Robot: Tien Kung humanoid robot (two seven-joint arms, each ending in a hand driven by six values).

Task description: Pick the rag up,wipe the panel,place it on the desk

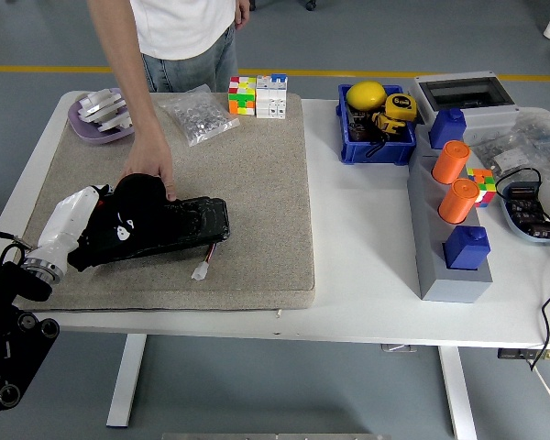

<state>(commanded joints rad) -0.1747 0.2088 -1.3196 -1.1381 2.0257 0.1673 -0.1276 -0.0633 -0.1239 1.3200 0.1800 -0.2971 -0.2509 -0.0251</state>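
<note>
1. Rag [139, 194]: black, soft, light; lies bunched on the panel's left end, under the left hand [110, 225], which appears clamped on it.
2. Panel [179, 225]: rigid, glossy, likely slippery; a person's hand [151, 163] steadies its far edge.

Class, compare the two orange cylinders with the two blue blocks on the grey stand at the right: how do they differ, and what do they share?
The orange cylinders are round and lean over; the blue blocks are boxy and sit squarely. The cylinders occupy the middle of the grey stand; the blocks sit at its far and near ends. All four sit in one row on that stand.
</note>
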